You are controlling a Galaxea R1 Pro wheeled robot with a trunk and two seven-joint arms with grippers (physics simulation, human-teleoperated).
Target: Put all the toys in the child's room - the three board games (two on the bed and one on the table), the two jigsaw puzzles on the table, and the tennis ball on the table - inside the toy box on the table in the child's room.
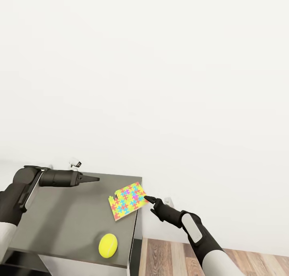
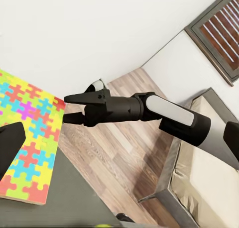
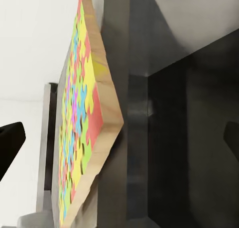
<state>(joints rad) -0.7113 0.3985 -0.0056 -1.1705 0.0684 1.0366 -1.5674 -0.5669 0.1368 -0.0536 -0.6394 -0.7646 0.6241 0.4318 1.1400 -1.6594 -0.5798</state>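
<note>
A jigsaw puzzle (image 1: 127, 201) of yellow, pink, blue and green pieces lies flat on the table (image 1: 60, 219), its far corner overhanging the table's right edge. My right gripper (image 1: 147, 198) is open at that overhanging corner. In the left wrist view its fingertips (image 2: 67, 108) stand just above and below the puzzle's (image 2: 25, 138) edge. The right wrist view looks along the puzzle's wooden edge (image 3: 102, 123). My left gripper (image 1: 95, 180) hovers open over the table's back, pointing right. A yellow tennis ball (image 1: 108, 245) rests near the table's front edge. The toy box and board games are out of view.
A white wall rises behind the table. Wood-plank floor (image 1: 180, 260) lies to the table's right. In the left wrist view the bed (image 2: 209, 178) with its beige mattress stands beyond my right arm, under a dark-framed window (image 2: 219, 29).
</note>
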